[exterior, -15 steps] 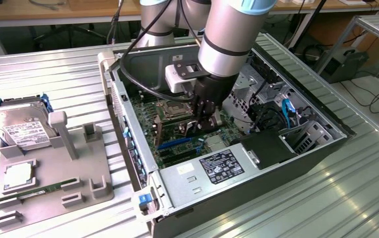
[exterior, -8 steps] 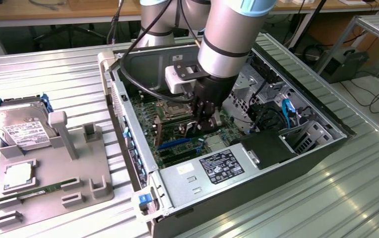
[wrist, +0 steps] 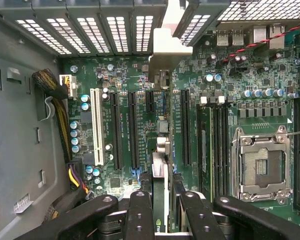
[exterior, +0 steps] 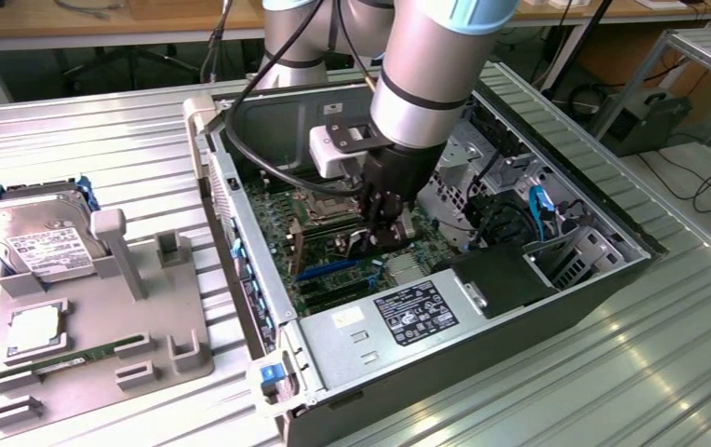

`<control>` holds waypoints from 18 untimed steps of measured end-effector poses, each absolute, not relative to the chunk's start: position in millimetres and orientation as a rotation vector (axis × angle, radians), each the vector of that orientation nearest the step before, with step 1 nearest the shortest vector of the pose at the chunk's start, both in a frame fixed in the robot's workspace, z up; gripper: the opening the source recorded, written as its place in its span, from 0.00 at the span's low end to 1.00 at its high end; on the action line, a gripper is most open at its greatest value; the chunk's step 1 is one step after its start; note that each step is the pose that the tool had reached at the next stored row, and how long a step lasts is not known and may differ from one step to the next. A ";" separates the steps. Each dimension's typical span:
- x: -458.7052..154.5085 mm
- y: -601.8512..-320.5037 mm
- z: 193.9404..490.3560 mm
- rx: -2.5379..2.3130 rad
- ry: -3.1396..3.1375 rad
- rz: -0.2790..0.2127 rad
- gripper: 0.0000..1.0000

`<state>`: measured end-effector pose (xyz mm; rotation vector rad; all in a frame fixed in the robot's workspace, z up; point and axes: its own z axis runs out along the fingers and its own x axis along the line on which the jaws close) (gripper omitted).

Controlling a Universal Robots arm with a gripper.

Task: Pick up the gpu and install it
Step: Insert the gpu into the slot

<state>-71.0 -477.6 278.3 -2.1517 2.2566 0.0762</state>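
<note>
Claw [wrist: 159, 200] apparently (edge-on) around one gpu [wrist: 160, 172]

The claw [wrist: 160, 212], gripping the gpu [wrist: 159, 175] edge-on, is sitting deep inside the open computer case [exterior: 604, 279]. Expansion slots [wrist: 135, 130] are lying bare just beside it. The power supply [exterior: 406, 317] and drive cage [exterior: 480, 168] are crowding it, and a black cable [exterior: 256, 149] is looping close by.

Matt green gpu [wrist: 159, 197] board, shiny metal bracket; black claw [wrist: 159, 212] — matt plastic
</note>
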 end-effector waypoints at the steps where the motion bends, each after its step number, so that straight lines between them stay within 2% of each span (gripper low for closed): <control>1: -71.0 -477.7 278.0 -2.152 2.257 0.076 0.26; 18: -71.0 -477.7 273.6 -2.152 2.257 0.076 0.26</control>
